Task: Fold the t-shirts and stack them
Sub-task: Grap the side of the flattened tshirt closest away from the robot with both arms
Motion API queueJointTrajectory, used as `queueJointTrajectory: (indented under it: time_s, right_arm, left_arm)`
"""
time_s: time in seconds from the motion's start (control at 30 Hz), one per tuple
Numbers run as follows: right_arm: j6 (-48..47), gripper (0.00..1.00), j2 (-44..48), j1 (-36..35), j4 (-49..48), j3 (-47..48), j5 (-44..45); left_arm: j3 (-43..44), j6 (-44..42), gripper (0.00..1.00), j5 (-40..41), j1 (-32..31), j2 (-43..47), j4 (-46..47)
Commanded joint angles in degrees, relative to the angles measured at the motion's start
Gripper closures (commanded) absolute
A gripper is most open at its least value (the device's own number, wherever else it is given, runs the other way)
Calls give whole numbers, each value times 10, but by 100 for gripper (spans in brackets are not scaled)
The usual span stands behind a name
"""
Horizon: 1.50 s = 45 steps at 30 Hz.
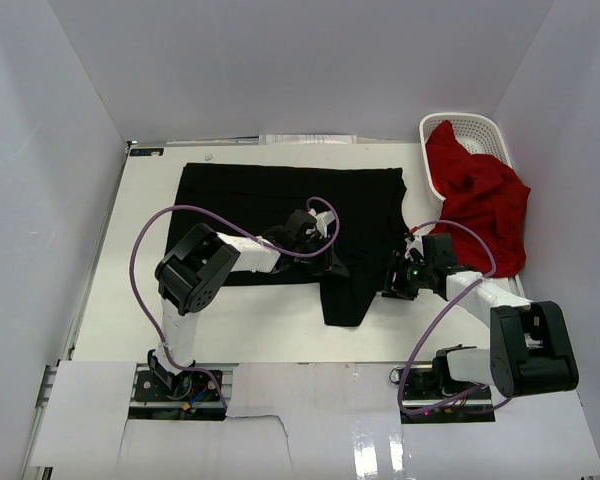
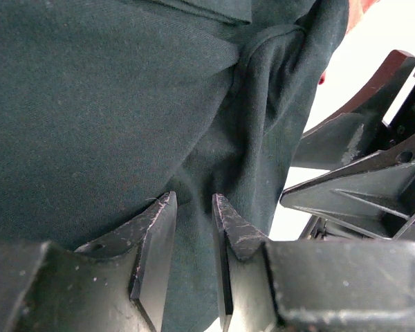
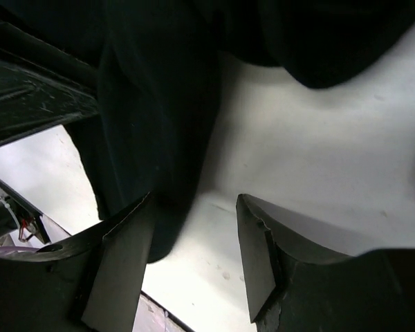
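Spread black t-shirt (image 1: pixel 280 200), crumpled red t-shirt (image 1: pixel 485 200)

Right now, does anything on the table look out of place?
The red t-shirt hangs half out of the white basket at the far right, draped over its rim. The black t-shirt lies flat, but one flap juts toward the near edge.

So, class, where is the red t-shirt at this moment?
In the top view the red t-shirt is at the far right of the table, spilling out of the white basket, right of the black t-shirt.
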<state>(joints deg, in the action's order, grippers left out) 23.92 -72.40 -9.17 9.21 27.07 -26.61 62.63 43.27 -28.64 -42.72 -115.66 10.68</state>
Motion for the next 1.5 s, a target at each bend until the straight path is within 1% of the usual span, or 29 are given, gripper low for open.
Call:
queueJointTrajectory:
  time_s: [0.0,0.1,0.13,0.17,0.2,0.23,0.27,0.3,0.4,0.43,0.5,0.53,0.6,0.63,0.7,0.73,0.83,0.9,1.0,1.03,1.07,1.3,1.4,1.47]
  right_arm:
    - [9,43,-26,-15,-58,-7,-8]
    - [22,44,-45,-33,-79,-1,-20]
    - [27,45,-48,-39,-81,1,-14]
    - [29,49,-51,-44,-81,3,-12]
    - [31,66,-56,-51,-80,7,-9]
    - [33,75,-57,-52,-82,7,-8]
    - [36,82,-57,-55,-82,7,-6]
    - [36,92,-57,-56,-82,8,-5]
    - [34,92,-49,-56,-68,8,0]
    - [33,92,-46,-56,-61,8,2]
    - [32,92,-34,-56,-55,4,4]
    - [32,92,-31,-56,-53,3,5]
    - [32,92,-22,-56,-46,-1,5]
    - [32,92,-20,-56,-45,-1,2]
    - [34,92,-17,-57,-43,-4,0]
    - [35,92,-15,-57,-43,-4,-1]
    - [37,92,-9,-58,-35,0,-2]
    - [38,92,-3,-58,-20,6,-3]
    - [41,92,10,-60,1,24,1]
    - [41,92,12,-63,7,30,4]
    - [40,92,16,-65,14,45,6]
    - [48,91,6,-85,49,109,9]
    - [60,91,-19,-99,48,153,7]
    - [65,90,-55,-114,50,184,7]
  left_arm:
    - [-8,-5,61,8,-4,22,-35]
    - [-12,0,61,7,-3,28,-34]
    - [-12,1,61,6,-3,30,-34]
    - [-13,2,61,6,-4,32,-34]
    - [-15,2,61,6,-3,34,-35]
    - [-15,2,61,5,-4,36,-35]
    - [-12,3,61,3,-4,39,-37]
    - [-10,4,61,2,-4,46,-40]
    - [13,-1,61,10,-3,70,-71]
    - [23,-5,61,16,-3,92,-84]
    - [50,-20,61,32,3,116,-133]
    - [56,-23,60,35,14,140,-151]
    - [57,-27,60,30,33,162,-161]
    - [50,-29,60,24,58,176,-166]
    - [32,-43,60,19,83,184,-167]
    - [11,-49,61,17,106,184,-167]
    - [-29,-72,61,16,131,171,-160]
    - [-46,-81,62,20,134,156,-153]
    - [-86,-74,63,6,134,142,-113]
    - [-95,-67,63,3,134,141,-82]
    - [-104,-66,63,2,134,138,-77]
    - [-109,-71,64,3,134,124,-72]
    - [-110,-71,64,3,134,122,-72]
    - [-110,-71,64,2,134,120,-72]
